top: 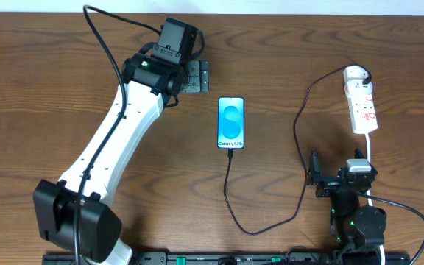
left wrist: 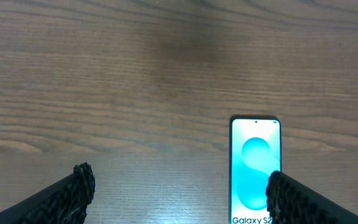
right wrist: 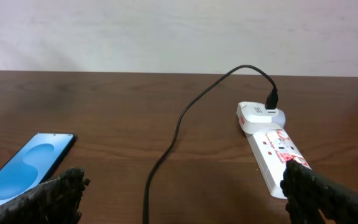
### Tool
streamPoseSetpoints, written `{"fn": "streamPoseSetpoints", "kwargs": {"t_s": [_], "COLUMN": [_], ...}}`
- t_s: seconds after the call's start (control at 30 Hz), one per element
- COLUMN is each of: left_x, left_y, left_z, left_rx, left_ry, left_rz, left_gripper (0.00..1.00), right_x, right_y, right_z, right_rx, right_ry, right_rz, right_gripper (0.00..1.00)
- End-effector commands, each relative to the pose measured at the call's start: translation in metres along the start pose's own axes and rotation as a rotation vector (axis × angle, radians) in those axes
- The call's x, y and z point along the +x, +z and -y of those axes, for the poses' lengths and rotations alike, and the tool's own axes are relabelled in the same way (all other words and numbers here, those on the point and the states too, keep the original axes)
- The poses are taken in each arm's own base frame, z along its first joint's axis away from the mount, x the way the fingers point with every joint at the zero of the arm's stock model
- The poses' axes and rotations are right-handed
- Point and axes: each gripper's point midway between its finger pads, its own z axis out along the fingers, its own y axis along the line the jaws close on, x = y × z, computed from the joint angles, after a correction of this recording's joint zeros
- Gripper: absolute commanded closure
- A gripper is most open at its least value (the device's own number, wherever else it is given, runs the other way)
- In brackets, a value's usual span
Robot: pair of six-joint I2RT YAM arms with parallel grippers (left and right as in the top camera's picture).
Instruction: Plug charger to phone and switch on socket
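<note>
The phone (top: 231, 123) lies flat mid-table, its light-blue screen lit. The black charger cable (top: 250, 230) meets the phone's bottom edge, loops toward the front, then climbs to the rounded end of the white socket strip (top: 363, 103) at the right. My left gripper (top: 191, 76) hovers up and left of the phone, open and empty. In the left wrist view its jaws (left wrist: 179, 196) are spread over bare wood, with the phone (left wrist: 255, 168) by the right finger. My right gripper (top: 338, 171) is open and empty below the socket. In the right wrist view its jaws (right wrist: 185, 193) straddle the cable (right wrist: 166, 149), with the socket (right wrist: 269, 146) ahead right and the phone (right wrist: 27, 165) ahead left.
The socket's white cord (top: 372, 151) runs down past my right gripper. My white left arm (top: 116, 140) slants across the table's left half. A black rail (top: 219, 258) lines the front edge. A pale wall (right wrist: 166, 31) stands behind the table's far edge.
</note>
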Motion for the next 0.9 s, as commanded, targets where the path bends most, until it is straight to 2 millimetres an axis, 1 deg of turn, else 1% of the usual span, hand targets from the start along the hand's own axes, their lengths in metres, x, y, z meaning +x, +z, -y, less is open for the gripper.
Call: {"fn": "streamPoseSetpoints", "kwargs": {"t_s": [0.0, 0.07, 0.23, 0.3, 0.43, 0.6, 0.73, 0.87], "left_x": [0.000, 0.002, 0.028, 0.035, 0.040, 0.052, 0.067, 0.082], "left_y": [0.003, 0.003, 0.000, -0.002, -0.004, -0.010, -0.017, -0.022], "left_z": [-0.005, -0.008, -0.027, -0.033, -0.042, -0.050, -0.066, -0.079], "left_rx": [-0.020, -0.037, -0.114, -0.144, -0.190, -0.224, -0.274, -0.271], "left_ry": [-0.001, 0.006, 0.021, 0.028, 0.037, 0.052, 0.056, 0.032], "left_rz": [-0.004, -0.009, -0.114, -0.141, -0.159, -0.203, -0.192, -0.152], "left_gripper": [0.11, 0.11, 0.11, 0.10, 0.11, 0.10, 0.11, 0.11], "right_x": [0.000, 0.000, 0.000, 0.000, 0.000, 0.000, 0.000, 0.000], "right_y": [0.000, 0.000, 0.000, 0.000, 0.000, 0.000, 0.000, 0.000], "right_z": [0.000, 0.000, 0.000, 0.000, 0.000, 0.000, 0.000, 0.000], "right_rx": [-0.003, -0.003, -0.003, -0.003, -0.003, -0.003, -0.003, -0.003], "right_ry": [0.003, 0.003, 0.003, 0.003, 0.003, 0.003, 0.003, 0.003], "right_rz": [0.002, 0.003, 0.002, 0.002, 0.002, 0.003, 0.003, 0.002], "right_gripper": [0.01, 0.01, 0.01, 0.01, 0.01, 0.01, 0.01, 0.01]}}
